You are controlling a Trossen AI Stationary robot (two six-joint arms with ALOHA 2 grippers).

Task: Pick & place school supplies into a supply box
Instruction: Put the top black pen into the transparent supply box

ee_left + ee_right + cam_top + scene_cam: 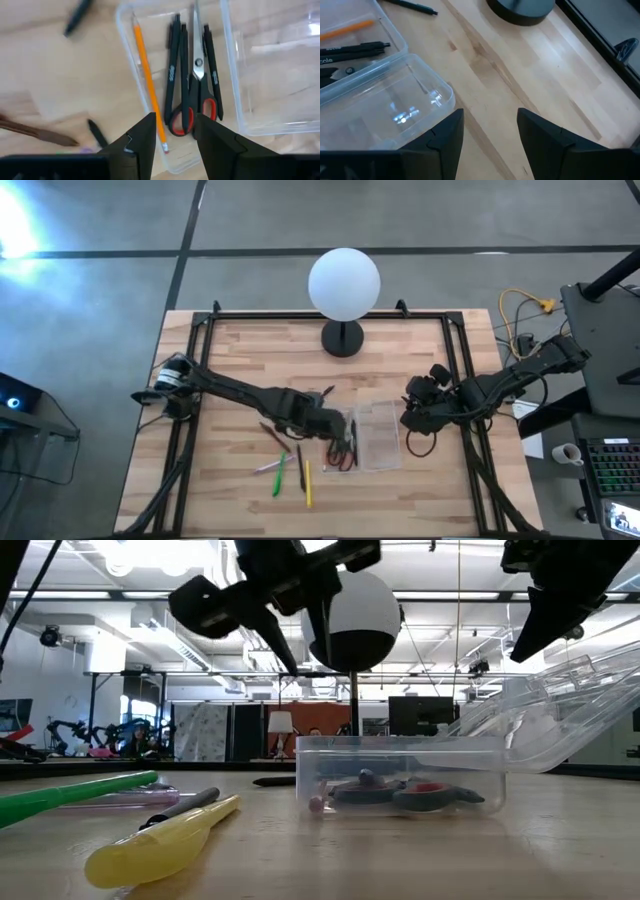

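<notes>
left gripper point(172, 137) hangs over clear box point(131, 60), fingers apart, holding nothing. red scissors point(195, 95), orange pencil point(147, 80), black pens point(172, 75) lie inside box. right gripper point(487, 132) near open lid point(395, 105), fingers apart, holding nothing.

White globe lamp point(344, 283) on a black stand, its round base point(343, 339) resting near the far edge of the wooden tabletop point(240, 360). Black metal frame point(196, 350) along the tabletop's sides. Grey floor point(100, 280) all around, crossed by dark lines. Yellow cable point(522, 315) coiled beyond the right edge, white mug point(567, 453) and keyboard point(612, 470) on a side desk at lower right. Bright ceiling lights point(150, 552) and distant workshop equipment across the room behind.
</notes>
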